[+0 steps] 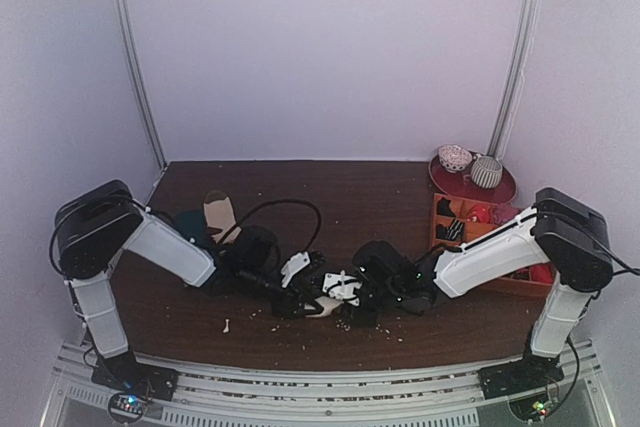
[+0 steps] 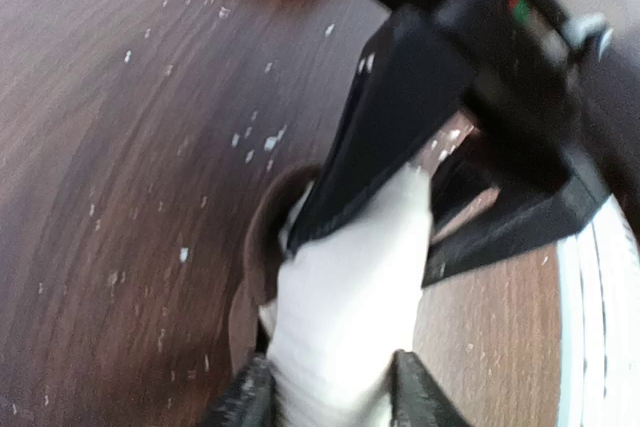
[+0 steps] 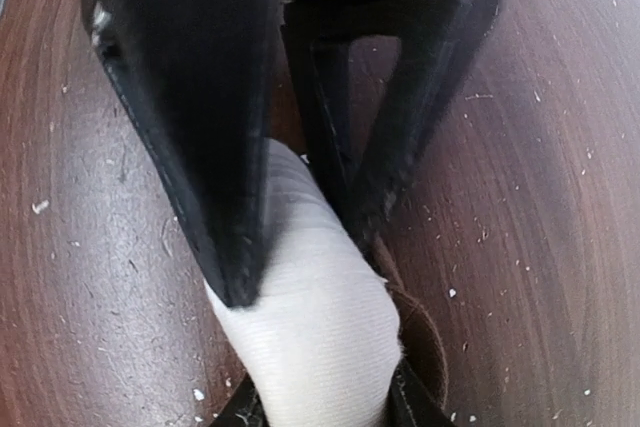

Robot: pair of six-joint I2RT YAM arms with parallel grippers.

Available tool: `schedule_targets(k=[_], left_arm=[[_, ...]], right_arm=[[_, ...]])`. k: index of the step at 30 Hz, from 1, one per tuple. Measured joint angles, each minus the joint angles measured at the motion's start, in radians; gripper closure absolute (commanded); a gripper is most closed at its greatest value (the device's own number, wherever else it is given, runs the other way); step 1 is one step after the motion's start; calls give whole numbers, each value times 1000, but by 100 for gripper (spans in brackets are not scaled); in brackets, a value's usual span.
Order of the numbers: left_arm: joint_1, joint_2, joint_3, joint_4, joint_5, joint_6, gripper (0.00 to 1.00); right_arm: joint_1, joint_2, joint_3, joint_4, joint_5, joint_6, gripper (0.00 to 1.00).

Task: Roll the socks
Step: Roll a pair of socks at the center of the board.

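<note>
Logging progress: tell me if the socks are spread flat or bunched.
Bunched. The socks form a thick white wad pinched between the left gripper and right gripper. Cannot tell if the roll is finished.

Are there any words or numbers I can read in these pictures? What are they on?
None can be read.
The socks: plain, no label showing.
The things in the orange tray: too small to read.
The red and green spot in the left wrist view: blurred, no letters.
</note>
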Motion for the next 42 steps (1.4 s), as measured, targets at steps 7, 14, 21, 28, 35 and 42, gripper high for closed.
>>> schedule_targets(k=[7, 14, 21, 28, 35, 42], left_arm=[[-3, -105, 0, -125, -129, 83, 34], [-6, -179, -102, 39, -98, 198, 32], [-7, -85, -138, 160, -57, 247, 28], [-6, -32, -110, 196, -43, 270, 46], [2, 12, -74, 197, -43, 277, 67], [14, 27, -57, 180, -4, 285, 100]], right_arm=[[-49, 4, 13, -32, -114, 162, 73], [-98, 33, 37, -39, -233, 298, 73], [-105, 52, 65, -57, -265, 335, 73], [-109, 54, 69, -64, -274, 344, 73], [-109, 55, 69, -64, -276, 354, 73], [-110, 62, 98, -112, -267, 360, 60]])
